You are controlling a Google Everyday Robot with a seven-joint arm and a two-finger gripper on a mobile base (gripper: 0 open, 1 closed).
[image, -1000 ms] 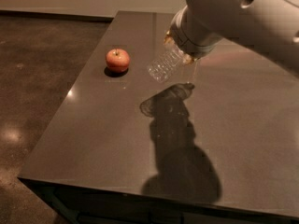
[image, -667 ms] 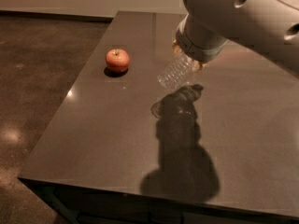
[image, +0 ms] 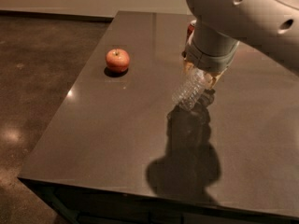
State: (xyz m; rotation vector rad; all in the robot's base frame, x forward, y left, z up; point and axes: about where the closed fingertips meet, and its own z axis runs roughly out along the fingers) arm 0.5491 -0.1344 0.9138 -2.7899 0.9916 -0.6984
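Observation:
A clear plastic bottle (image: 189, 89) hangs tilted above the dark table (image: 107, 125), its free end pointing down and to the left. My gripper (image: 202, 74) is shut on the bottle's upper end, under the wide pale arm (image: 233, 17) that fills the top right. The bottle's shadow lies on the tabletop just below it. A red apple (image: 117, 59) sits on the table to the left, well apart from the bottle.
A small red object (image: 190, 29) shows behind the arm, mostly hidden. The table's left and front edges drop off to a brown floor (image: 32, 78). A pale wall runs along the back.
The arm has carried the bottle to the right and slightly toward the front, farther from the apple. The bottle stays tilted in the grip.

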